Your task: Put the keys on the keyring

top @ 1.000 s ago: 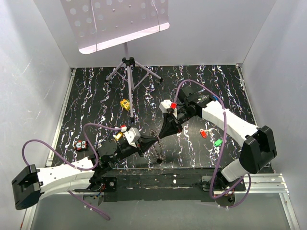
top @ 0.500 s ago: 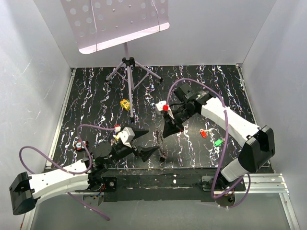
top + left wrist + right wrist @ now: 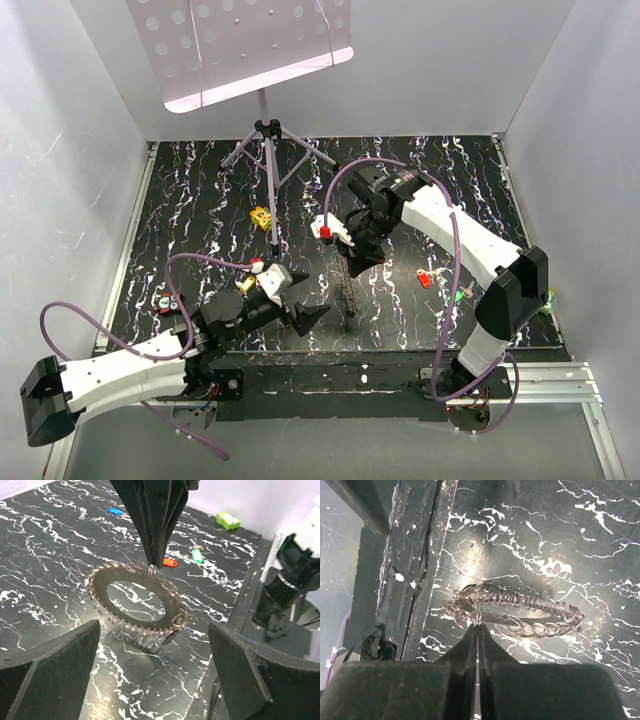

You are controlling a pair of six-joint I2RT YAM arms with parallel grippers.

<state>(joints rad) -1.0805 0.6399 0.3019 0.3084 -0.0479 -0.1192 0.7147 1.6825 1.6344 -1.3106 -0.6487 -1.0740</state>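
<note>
The keyring [image 3: 102, 591], a wide metal hoop fringed with several small split rings, hangs tilted just above the black marbled table. My right gripper [image 3: 478, 626] is shut on one of its small rings, seen from above at the right gripper [image 3: 349, 272] with the keyring [image 3: 350, 296] below it. My left gripper [image 3: 154, 626] stands open a little short of the hoop, with nothing between its fingers; from overhead the left gripper [image 3: 305, 297] is just left of the hoop. A red key [image 3: 170, 562], a green key [image 3: 196, 556] and a blue key [image 3: 115, 511] lie beyond.
A music stand's tripod [image 3: 268, 140] stands at the back. A yellow dotted block [image 3: 262, 217] lies left of centre, a red-and-black object [image 3: 168, 301] at the far left, and a red key [image 3: 425, 278] to the right. The black base rail [image 3: 350, 370] runs along the near edge.
My left gripper opened, let go of the keyring and drew back slightly. The right gripper turned with the keyring, which now hangs from its shut fingers.
</note>
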